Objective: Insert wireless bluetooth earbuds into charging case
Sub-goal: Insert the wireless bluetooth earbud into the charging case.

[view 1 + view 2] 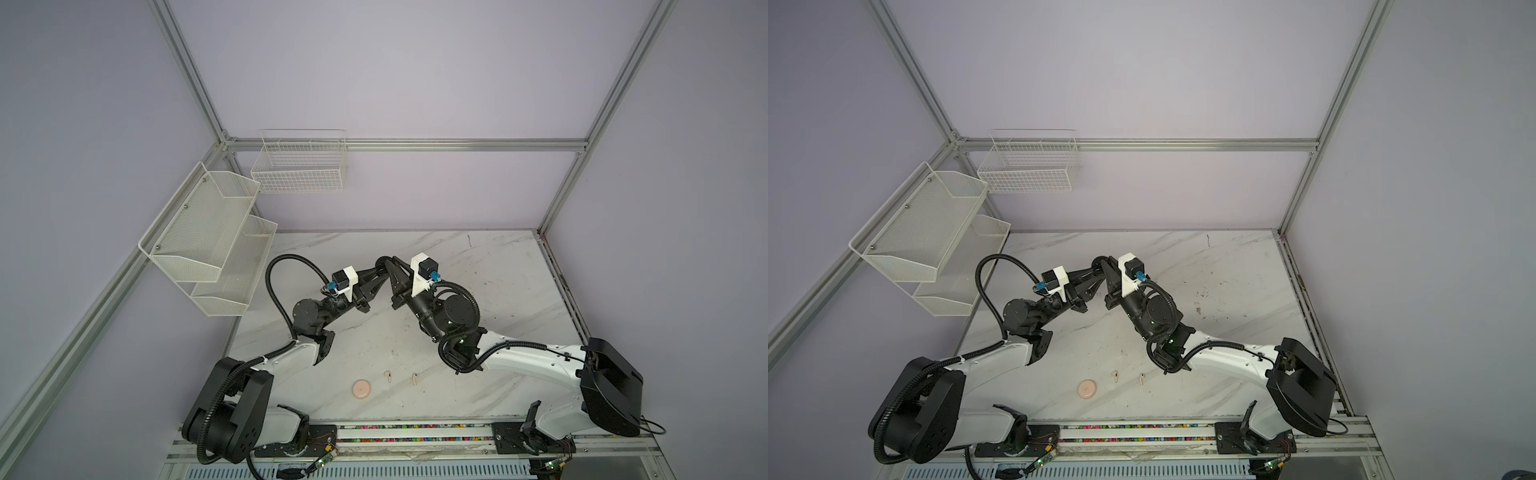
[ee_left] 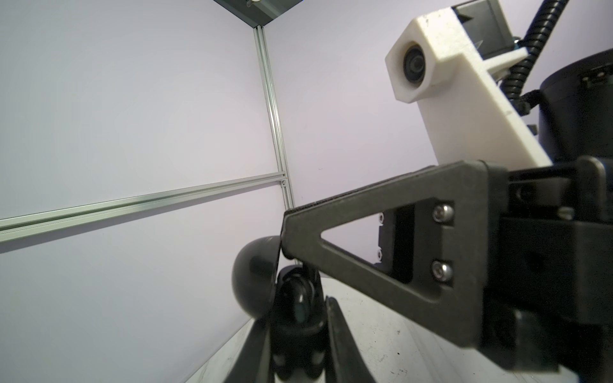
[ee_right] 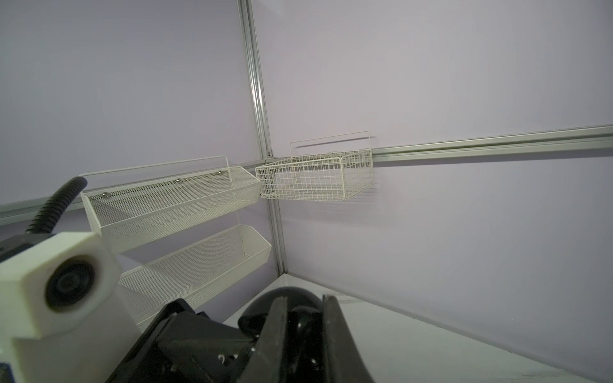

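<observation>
1. In both top views the left tool (image 1: 377, 270) and the right tool (image 1: 391, 266) meet at frame centre. Both are clamped on a black charging case (image 1: 381, 262). Their fingers cover most of it, so its inside and its facing cannot be made out. Low in the frame, on the marble tabletop (image 1: 478, 270), a pale earbud (image 1: 387, 376) lies near the right of a round pale pink case (image 1: 362, 390). A second pale earbud (image 1: 414, 378) lies further right. Both are well apart from the tools. Each bud's long axis runs roughly up-down in the frame, and finer detail is too small to read.
2. In the left wrist view the black charging case (image 2: 255, 275) shows as a glossy dome at lower centre. The left tool (image 2: 297, 308) is closed on its lower part, with its fingers cut off by the bottom edge. The tip of the right tool's triangular finger (image 2: 348, 209) touches the dome's edge.
3. In the right wrist view the right tool (image 3: 303, 311) sits at bottom centre, gripping the dark rounded case (image 3: 285, 296), which is largely hidden behind its fingers. A blurred white camera mount (image 3: 49, 282) fills the lower left. Mesh shelves (image 3: 172, 199) and a wire basket (image 3: 315, 179) hang on the walls.
</observation>
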You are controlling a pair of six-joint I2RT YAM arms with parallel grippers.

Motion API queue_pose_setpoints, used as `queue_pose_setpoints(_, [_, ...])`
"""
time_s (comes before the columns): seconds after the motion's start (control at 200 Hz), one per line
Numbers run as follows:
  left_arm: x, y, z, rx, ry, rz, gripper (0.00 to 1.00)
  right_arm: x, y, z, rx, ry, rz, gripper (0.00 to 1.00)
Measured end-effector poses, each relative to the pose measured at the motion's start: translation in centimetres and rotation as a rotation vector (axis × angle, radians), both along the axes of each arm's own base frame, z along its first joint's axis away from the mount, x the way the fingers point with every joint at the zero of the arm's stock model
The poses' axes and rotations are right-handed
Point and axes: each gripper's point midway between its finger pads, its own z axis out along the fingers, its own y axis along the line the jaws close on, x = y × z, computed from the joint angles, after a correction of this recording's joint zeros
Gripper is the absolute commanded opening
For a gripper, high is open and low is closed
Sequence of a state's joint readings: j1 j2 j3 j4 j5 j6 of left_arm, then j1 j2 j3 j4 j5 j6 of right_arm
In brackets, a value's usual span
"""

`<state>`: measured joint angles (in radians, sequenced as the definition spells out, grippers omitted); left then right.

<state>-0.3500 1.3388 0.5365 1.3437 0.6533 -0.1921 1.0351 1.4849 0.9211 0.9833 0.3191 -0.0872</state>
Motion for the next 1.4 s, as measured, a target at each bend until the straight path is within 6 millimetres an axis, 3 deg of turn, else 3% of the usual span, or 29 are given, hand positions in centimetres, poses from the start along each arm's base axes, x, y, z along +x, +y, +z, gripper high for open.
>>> queue_pose_setpoints(0.24, [0.0, 0.1, 0.1, -0.004, -0.005, 0.004, 0.00, 0.0, 0.0, -0.2, -0.026, 0.010, 0.000, 0.30])
queue_pose_setpoints(0.87, [-0.1, 0.7, 1.4, -0.044, -0.047, 0.040, 0.00, 0.3, 0.2, 0.9, -0.068, 0.044, -0.001, 0.58])
queue_pose_setpoints(1.08, [-0.1, 0.9, 1.7, -0.056, -0.058, 0.046, 0.00, -0.2, 1.4, 2.1, -0.096, 0.065, 0.075, 0.69])
queue_pose_setpoints(1.28, [-0.3, 0.9, 1.9, -0.062, -0.065, 0.043, 0.00, -0.5, 2.1, 2.9, -0.113, 0.093, 0.130, 0.68])
queue_pose_setpoints(1.4, [-0.3, 0.9, 1.4, -0.058, -0.053, 0.040, 0.00, 0.5, 1.1, 4.0, -0.157, 0.121, 0.152, 0.63])
